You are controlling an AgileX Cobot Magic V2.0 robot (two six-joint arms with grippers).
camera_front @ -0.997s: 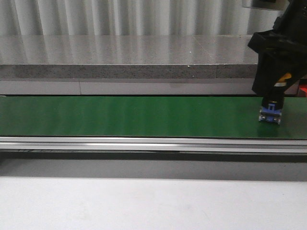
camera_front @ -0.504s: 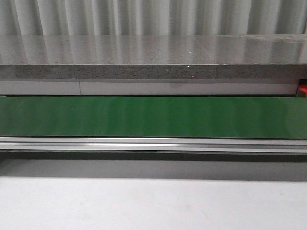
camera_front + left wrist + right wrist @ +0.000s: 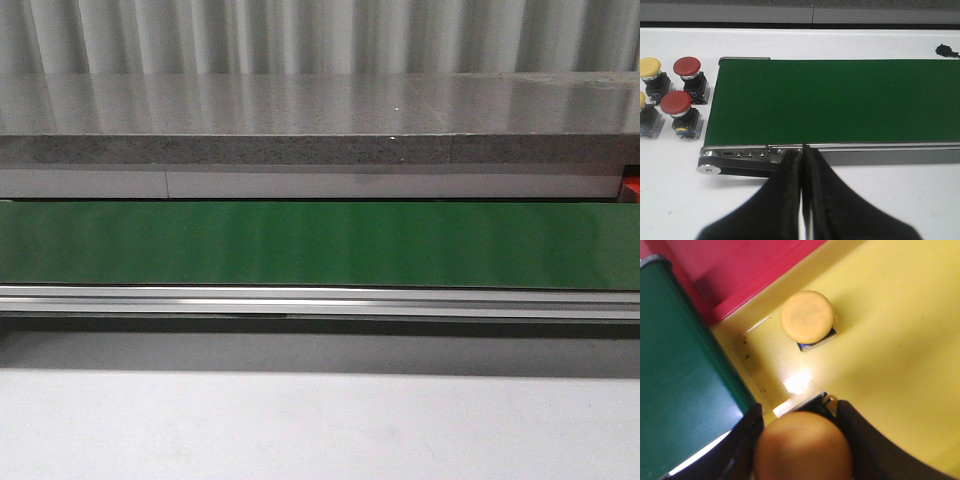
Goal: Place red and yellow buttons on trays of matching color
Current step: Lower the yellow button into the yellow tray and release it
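Yellow button [image 3: 807, 317] inside yellow tray [image 3: 900, 330], beside red tray [image 3: 735, 270]

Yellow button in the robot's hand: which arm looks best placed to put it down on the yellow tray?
The right. Its hand grips a yellow button above the yellow tray, near another one. The left hand is shut, empty, at the green belt.

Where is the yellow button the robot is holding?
The held yellow button sits between the right gripper fingers, over the yellow tray, near another yellow button already lying there.
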